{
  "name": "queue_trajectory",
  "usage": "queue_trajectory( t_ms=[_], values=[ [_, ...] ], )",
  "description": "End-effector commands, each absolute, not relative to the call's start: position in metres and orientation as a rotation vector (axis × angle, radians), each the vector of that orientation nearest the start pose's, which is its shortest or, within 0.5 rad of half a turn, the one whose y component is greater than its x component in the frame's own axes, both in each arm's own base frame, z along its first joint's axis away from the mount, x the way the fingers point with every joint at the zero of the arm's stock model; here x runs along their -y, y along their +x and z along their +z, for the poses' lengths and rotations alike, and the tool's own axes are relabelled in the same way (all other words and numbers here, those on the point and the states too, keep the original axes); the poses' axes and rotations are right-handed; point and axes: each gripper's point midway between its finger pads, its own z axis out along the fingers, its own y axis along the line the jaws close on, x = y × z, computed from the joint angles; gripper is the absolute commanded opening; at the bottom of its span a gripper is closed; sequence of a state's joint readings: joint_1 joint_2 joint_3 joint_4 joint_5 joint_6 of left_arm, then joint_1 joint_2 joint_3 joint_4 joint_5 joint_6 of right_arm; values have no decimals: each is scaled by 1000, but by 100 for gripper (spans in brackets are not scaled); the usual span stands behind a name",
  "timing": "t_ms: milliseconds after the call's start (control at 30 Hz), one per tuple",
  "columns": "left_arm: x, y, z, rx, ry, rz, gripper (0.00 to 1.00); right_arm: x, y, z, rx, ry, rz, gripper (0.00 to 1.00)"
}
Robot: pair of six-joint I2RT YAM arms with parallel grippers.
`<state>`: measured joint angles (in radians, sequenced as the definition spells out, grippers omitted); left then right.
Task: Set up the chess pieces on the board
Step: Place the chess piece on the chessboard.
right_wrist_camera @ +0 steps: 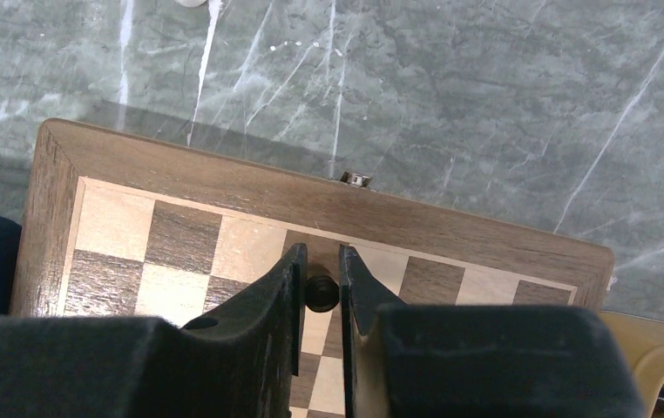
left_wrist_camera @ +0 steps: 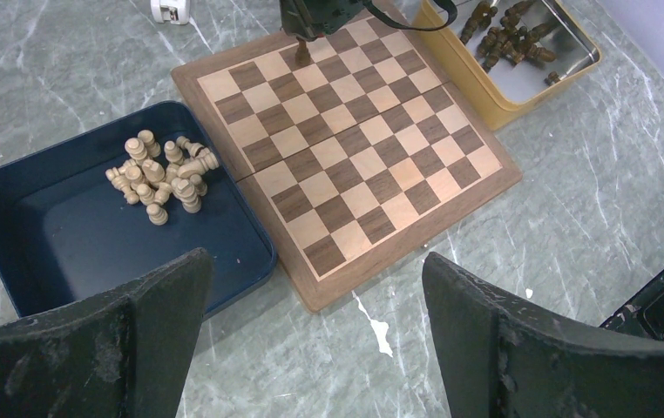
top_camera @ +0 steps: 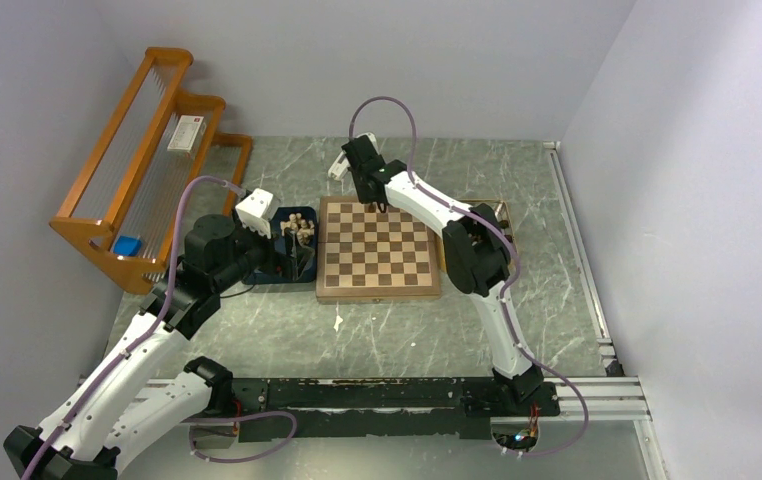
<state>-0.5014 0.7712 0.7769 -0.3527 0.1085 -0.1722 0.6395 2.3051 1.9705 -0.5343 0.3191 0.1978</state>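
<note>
I have the grey marble table [top_camera: 517,330] with the chessboard [top_camera: 377,292] lying flat in the middle. The dark blue tray [left_wrist_camera: 67,235] sits just beside its left edge and the yellow tray [left_wrist_camera: 485,96] at its right. My left gripper [left_wrist_camera: 315,292] hangs by the blue tray, jaws spread wide with nothing between them. My right gripper [right_wrist_camera: 321,283] is over the board's far row, jaws pinching one dark piece [right_wrist_camera: 321,294]; I cannot tell whether it touches the square. Pale cream pieces [left_wrist_camera: 161,174] are heaped in the blue tray and dark brown pieces [left_wrist_camera: 507,35] in the yellow.

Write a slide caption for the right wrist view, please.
Right gripper shut on a dark chess piece near the board rim.
</note>
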Motion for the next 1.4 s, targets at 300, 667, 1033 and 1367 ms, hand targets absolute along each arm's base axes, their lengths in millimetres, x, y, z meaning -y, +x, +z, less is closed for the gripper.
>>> queue_trajectory(
  t_ms=[300, 667, 1033, 1367],
  values=[
    [165, 245, 244, -1886, 399, -553, 95, -308, 491, 73, -2329, -381, -28, 21],
    [164, 245, 244, -1886, 399, -552, 95, -306, 493, 78, -2289, -366, -34, 20],
    [164, 244, 245, -1884, 398, -553, 95, -308, 482, 82, -2294, -369, -29, 31],
    [163, 244, 245, -1883, 396, -550, 95, -309, 486, 90, -2287, -365, -37, 47]
  ],
)
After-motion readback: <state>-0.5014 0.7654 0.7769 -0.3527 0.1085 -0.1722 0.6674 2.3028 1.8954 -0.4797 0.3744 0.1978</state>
